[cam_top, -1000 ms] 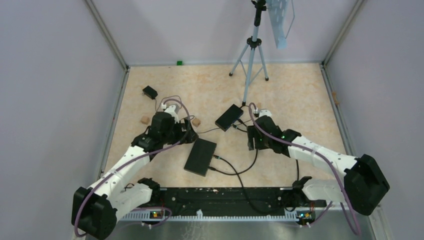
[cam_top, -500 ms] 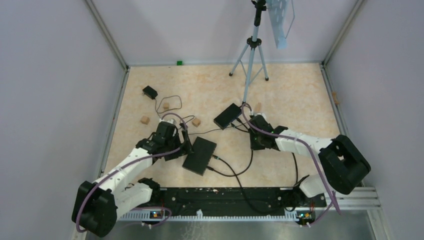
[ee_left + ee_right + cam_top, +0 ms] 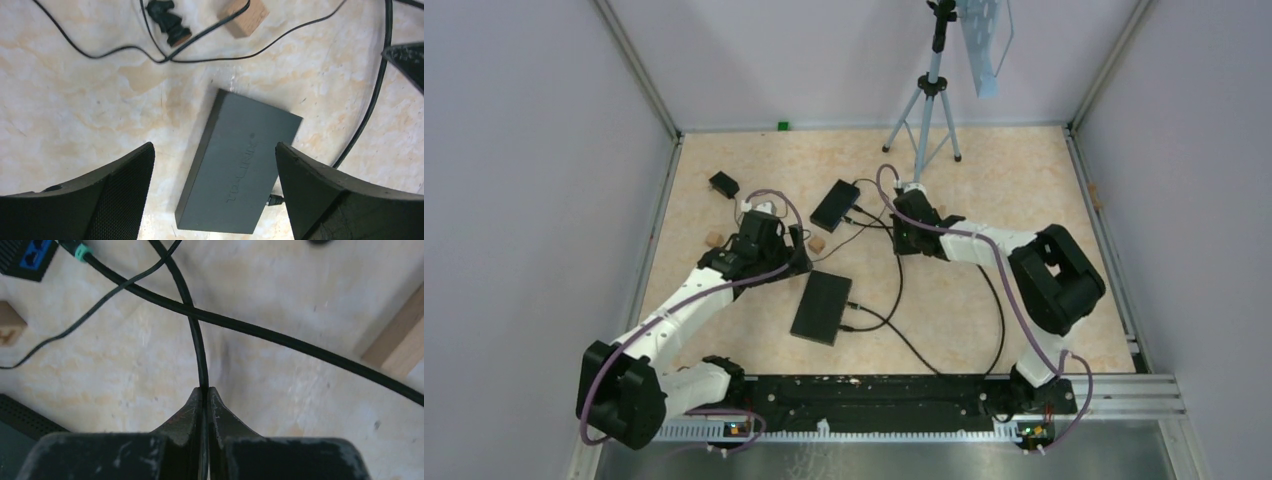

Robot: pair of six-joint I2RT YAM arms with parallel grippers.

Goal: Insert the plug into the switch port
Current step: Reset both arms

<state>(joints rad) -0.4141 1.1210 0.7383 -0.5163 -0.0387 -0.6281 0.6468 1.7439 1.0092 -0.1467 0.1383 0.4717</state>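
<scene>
My right gripper (image 3: 204, 389) is shut on a thin black cable (image 3: 197, 335) just above the table. That cable runs up across the cable of a green-booted plug (image 3: 79, 250) beside the blue ports of a small black switch (image 3: 27, 255). Whether the plug sits in a port I cannot tell. From above, this gripper (image 3: 898, 222) is just right of the small switch (image 3: 835, 205). My left gripper (image 3: 214, 147) hangs open over a larger dark grey switch (image 3: 240, 170), its fingers clear of it. A cable plug (image 3: 272, 200) enters that switch's right side. The larger switch (image 3: 822, 307) lies mid-table.
A tripod (image 3: 927, 110) stands at the back. Small wooden blocks (image 3: 817, 243) (image 3: 713, 239) and a black adapter (image 3: 723, 184) lie at the left. Loose black cables (image 3: 894, 290) cross the middle. A wooden block (image 3: 243, 17) and a cable bundle (image 3: 167, 20) lie beyond the larger switch.
My right gripper closed on the cable and swung left and back, and the small switch moved left and back with it. The left arm dipped toward the larger switch, then drew back.
</scene>
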